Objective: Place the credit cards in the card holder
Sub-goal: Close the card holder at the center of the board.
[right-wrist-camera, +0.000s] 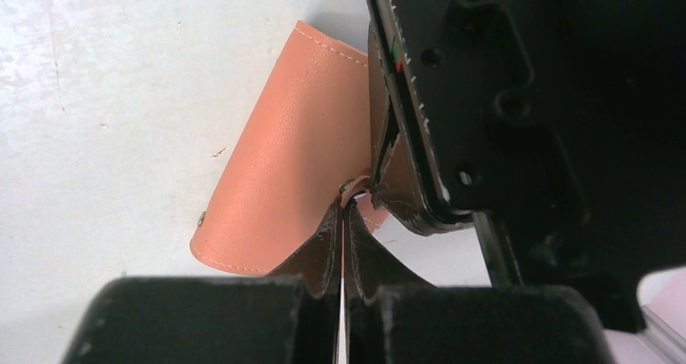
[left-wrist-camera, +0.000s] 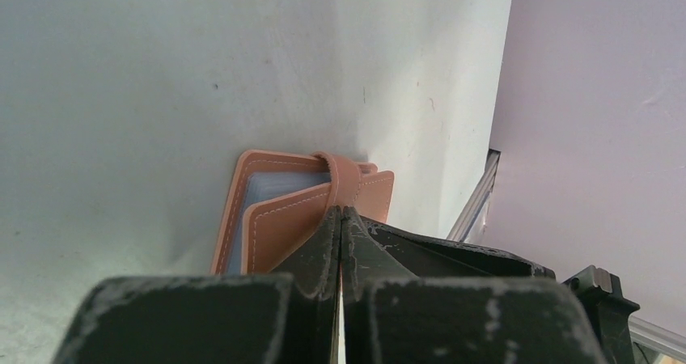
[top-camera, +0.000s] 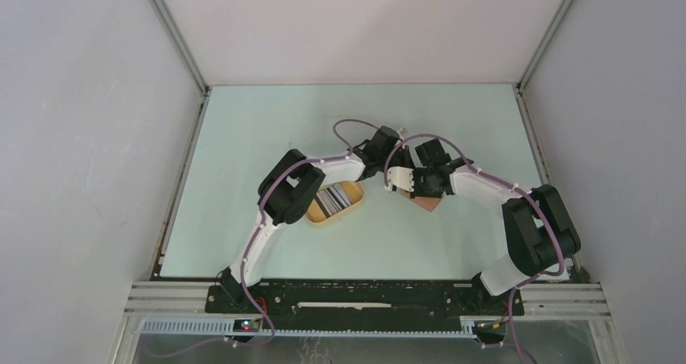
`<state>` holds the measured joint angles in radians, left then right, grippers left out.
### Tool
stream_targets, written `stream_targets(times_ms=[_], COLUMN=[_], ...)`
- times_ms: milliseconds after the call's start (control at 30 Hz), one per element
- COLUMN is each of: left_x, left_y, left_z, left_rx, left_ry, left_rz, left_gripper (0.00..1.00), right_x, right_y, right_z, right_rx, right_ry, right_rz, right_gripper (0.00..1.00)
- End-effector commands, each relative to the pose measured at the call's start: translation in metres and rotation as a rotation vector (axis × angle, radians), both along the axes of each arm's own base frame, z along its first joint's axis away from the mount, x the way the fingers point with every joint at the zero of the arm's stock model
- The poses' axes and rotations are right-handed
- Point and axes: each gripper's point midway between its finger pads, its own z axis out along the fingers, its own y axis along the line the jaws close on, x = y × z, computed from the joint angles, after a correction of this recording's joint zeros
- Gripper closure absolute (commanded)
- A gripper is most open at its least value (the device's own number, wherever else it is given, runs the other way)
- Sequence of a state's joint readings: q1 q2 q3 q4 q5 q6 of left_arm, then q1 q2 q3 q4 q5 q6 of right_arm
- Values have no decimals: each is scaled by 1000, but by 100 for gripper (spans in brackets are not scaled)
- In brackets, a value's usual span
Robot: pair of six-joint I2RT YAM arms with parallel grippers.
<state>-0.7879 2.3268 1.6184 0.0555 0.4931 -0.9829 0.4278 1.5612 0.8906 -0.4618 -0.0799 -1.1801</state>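
The reddish-brown card holder [top-camera: 426, 203] lies right of centre on the table. In the left wrist view the card holder [left-wrist-camera: 279, 218] shows blue lining and its snap tab [left-wrist-camera: 344, 174] looped over the front flap. My left gripper [left-wrist-camera: 340, 212] is shut with its tips on the tab's end. My right gripper [right-wrist-camera: 345, 206] is shut on the card holder's [right-wrist-camera: 283, 154] edge at the same spot, and the cover curves up toward it. Both grippers meet there, left [top-camera: 404, 184] and right [top-camera: 415, 191]. The credit cards [top-camera: 337, 196] lie as a striped stack, partly under the left arm.
The cards rest in a yellow oval tray [top-camera: 323, 218] left of the holder, beneath the left arm's elbow. The left arm's black body [right-wrist-camera: 485, 97] fills the right wrist view's right side. Grey walls and a metal rail [left-wrist-camera: 477, 198] enclose the table.
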Motion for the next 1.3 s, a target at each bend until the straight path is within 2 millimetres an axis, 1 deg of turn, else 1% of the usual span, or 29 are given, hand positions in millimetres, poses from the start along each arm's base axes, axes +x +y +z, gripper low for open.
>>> stream_targets(times_ms=[0,367,667,933,1100,1267], left_x=[-24,-36,-43,-48,-49,-50], left_y=[7,23,30,36,43,43], left_z=[-30,-57,-74,-83,-90,-93], left_rx=[117,215,252,258,265,263], left_ry=[31,73,122,169,190,202], left_rz=[-67,-87,-89,-79,-67,-70], left_gripper=[100,100,100,100,100,100], right_x=[-42,-46,-51,-52,-59,-56], right_y=[9,8,6,10,10,12], right_z=[-30,-36,-42,-45,-47,-47], right_rx=[4,-40,-101,-148,-178,-211], right_ry=[170,201,258,304,358,401], right_rz=[58,81,109,135,150,143], right_gripper=[100,100,100,100,100,100])
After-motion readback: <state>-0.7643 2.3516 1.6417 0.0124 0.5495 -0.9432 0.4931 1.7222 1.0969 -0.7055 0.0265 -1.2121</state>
